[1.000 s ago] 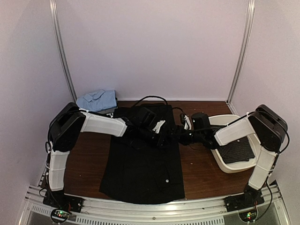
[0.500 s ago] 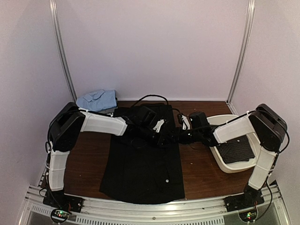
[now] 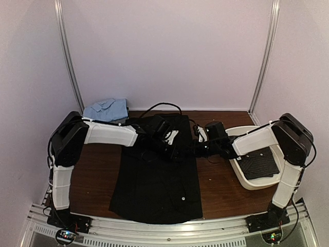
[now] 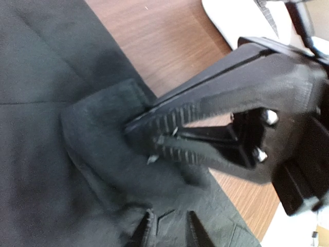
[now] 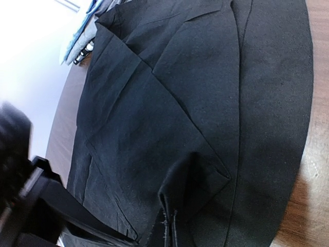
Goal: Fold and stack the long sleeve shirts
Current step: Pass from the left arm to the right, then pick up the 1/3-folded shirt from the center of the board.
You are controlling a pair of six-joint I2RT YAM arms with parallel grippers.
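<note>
Right gripper (image 4: 141,136): the ribbed pads (image 4: 177,119) are pressed together on a raised fold of the black shirt (image 3: 154,190), which I read clearly from the left wrist camera. The pinch sits at the shirt's right edge, in its far half. Bare wood of the table (image 3: 218,188) shows just past that edge. From the right wrist camera I see the same fold running up toward the lens.

Left gripper (image 4: 172,232): only its two fingertips show, at the bottom of its own view. There is a narrow gap between them with shirt cloth in it. I cannot tell whether they are clamped on that cloth or only resting over it. In the top view it sits over the shirt just left of the right gripper, and the two are close together.

Black shirt: it lies spread flat on the table, collar end far and hem toward the arm bases. A flap is folded on a diagonal across its body. One small white button (image 3: 183,197) shows on its near right part.

To the right of the black shirt, and apart from it, a white tub (image 3: 245,181) holds the dotted shirt (image 3: 261,164), dark with a fine pale pattern. Just beyond the black shirt's far left corner lies a folded light blue garment (image 3: 106,109).
</note>
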